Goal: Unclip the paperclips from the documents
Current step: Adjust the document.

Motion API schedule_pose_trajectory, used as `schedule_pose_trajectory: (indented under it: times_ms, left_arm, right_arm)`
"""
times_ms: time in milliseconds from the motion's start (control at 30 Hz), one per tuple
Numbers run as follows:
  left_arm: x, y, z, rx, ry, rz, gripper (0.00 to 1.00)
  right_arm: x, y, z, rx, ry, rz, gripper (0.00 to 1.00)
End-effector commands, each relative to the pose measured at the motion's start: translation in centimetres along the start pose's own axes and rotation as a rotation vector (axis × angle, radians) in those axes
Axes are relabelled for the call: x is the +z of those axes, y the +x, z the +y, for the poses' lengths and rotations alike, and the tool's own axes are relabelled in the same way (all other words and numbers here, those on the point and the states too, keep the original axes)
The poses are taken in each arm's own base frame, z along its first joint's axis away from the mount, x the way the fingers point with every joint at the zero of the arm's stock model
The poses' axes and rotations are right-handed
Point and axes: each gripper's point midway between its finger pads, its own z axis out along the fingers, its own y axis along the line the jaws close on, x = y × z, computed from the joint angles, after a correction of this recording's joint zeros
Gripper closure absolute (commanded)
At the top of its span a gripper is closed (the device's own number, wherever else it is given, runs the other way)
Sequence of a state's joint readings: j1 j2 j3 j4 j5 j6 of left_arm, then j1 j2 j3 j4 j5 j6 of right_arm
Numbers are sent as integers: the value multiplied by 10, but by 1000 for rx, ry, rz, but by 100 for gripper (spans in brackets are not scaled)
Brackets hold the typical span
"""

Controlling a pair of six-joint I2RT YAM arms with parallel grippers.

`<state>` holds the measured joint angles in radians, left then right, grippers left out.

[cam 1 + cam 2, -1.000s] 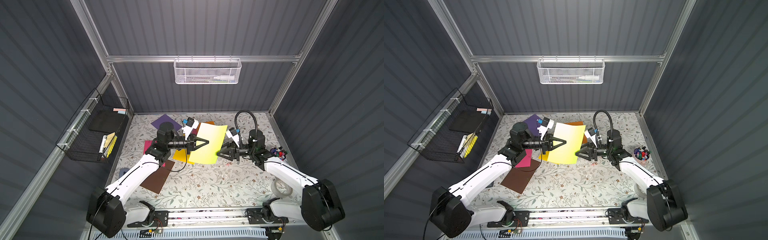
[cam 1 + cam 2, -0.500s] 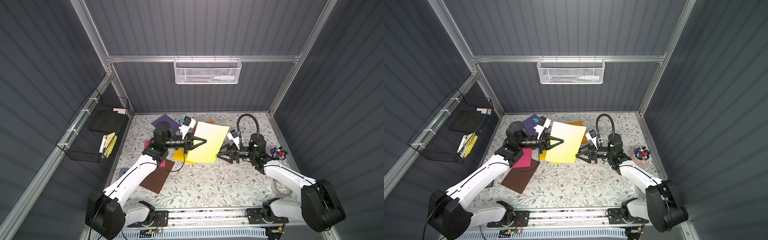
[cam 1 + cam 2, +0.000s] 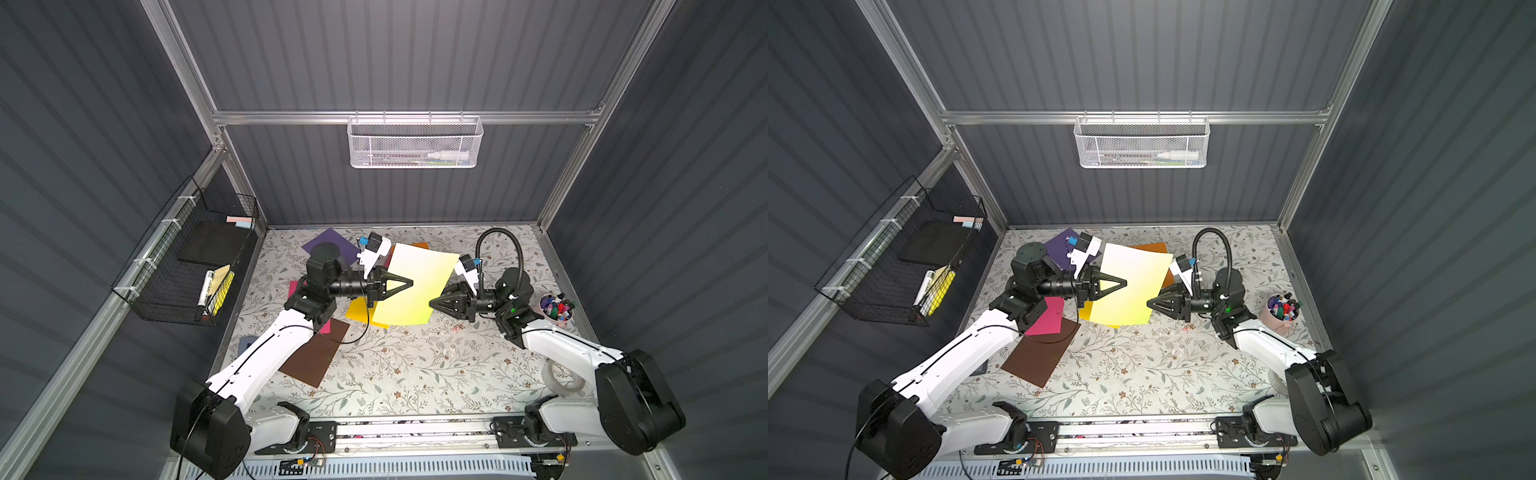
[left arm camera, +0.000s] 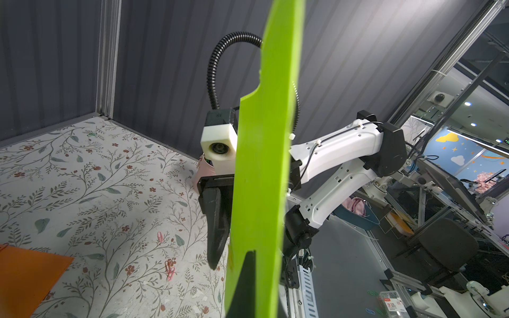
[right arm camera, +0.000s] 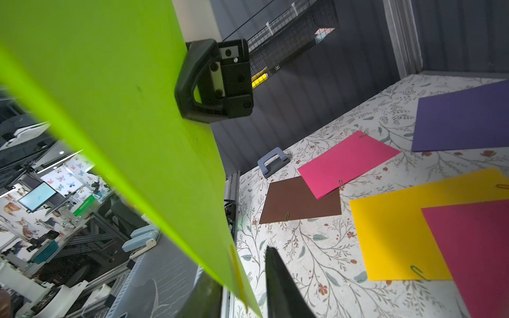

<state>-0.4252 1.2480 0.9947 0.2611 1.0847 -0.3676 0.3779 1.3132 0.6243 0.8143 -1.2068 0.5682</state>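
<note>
Floral-print tabletop (image 3: 415,374) inside a grey-panelled enclosure.

Lime green sheet (image 3: 415,286): raised off the table, tilted, spanning the gap between the two grippers.

Left gripper (image 3: 409,283): fingers together, clamped on one side edge of the sheet. In the right wrist view one of its fingers (image 5: 183,90) lies flat against the sheet face.

Right gripper (image 3: 432,303): fingers apart, straddling the opposite lower edge. One finger (image 5: 278,286) stands clear of the paper with tabletop visible in the gap. The other sits behind the sheet.

Yellow paperclip (image 5: 238,271): clipped on the sheet edge, between the right fingers.

Flat on the table below the raised fingers:
- Yellow sheet (image 5: 399,234) with a green paperclip (image 5: 418,272) at its corner, partly covered by a magenta sheet (image 5: 473,247).
- Second magenta sheet (image 5: 347,162), out past the left fingers, overlapping a brown sheet (image 5: 297,201) that carries an olive paperclip (image 5: 287,216).
- Purple sheet (image 5: 462,118) and orange sheet (image 3: 1152,248), beyond the fingers toward the back wall.
- Two loose pink paperclips (image 4: 169,271), on bare table near the right fingers.
</note>
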Motion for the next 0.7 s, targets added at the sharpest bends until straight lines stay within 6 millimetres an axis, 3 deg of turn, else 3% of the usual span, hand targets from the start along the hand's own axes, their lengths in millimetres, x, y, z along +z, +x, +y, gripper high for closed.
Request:
schedule_pose_trajectory:
  times_ms: [0, 133, 533, 567, 667]
  left_arm:
    - [-6, -11, -11, 31, 9, -18, 100]
    - [-8, -12, -9, 32, 0, -18, 100]
    - [-10, -5, -1, 20, -20, 8, 100]
    - [-9, -3, 1, 11, -18, 15, 95]
    - [-7, 6, 1, -18, 17, 35, 67]
  right_arm:
    - [-2, -3, 8, -29, -4, -3, 79]
    - [-3, -3, 9, -23, -5, 9, 88]
    - [-4, -1, 9, -6, 10, 25, 100]
    - [-4, -1, 9, -4, 7, 26, 100]
    - [-3, -4, 10, -8, 4, 24, 100]
